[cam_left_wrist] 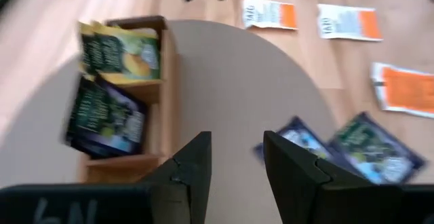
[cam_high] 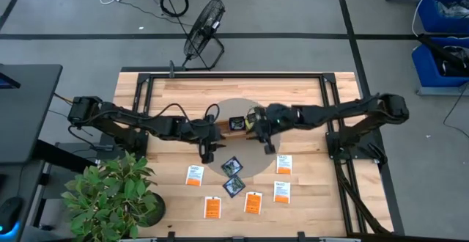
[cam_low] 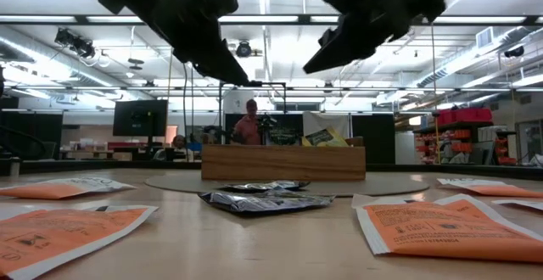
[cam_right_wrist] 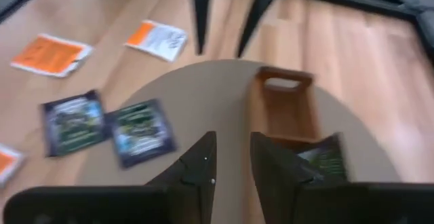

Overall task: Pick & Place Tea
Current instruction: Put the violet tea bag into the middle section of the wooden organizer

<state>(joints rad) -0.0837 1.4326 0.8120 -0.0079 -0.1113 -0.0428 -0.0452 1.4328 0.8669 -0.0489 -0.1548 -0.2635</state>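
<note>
The tea packets lie flat near the table's near edge. Two are dark (cam_high: 232, 166) (cam_high: 234, 186), three white with orange (cam_high: 194, 174) (cam_high: 283, 164) (cam_high: 281, 191), two orange (cam_high: 212, 207) (cam_high: 253, 202). A yellow-green packet (cam_left_wrist: 122, 51) and a dark one (cam_left_wrist: 105, 119) stand in the wooden tray (cam_high: 234, 125). My left gripper (cam_high: 207, 152) (cam_left_wrist: 237, 166) hangs open and empty over the round mat's left part. My right gripper (cam_high: 267, 145) (cam_right_wrist: 232, 159) hangs open and empty over the mat's right part, beside the tray. One tray compartment (cam_right_wrist: 285, 108) shows bare.
A tan round mat (cam_high: 253, 110) lies under the tray and one of the flat dark packets. A potted plant (cam_high: 110, 198) stands at the near left corner. A black frame (cam_high: 234, 75) runs around the table. A fan (cam_high: 204, 33) sits on the floor beyond the far edge. A person (cam_low: 248, 123) shows in the room behind.
</note>
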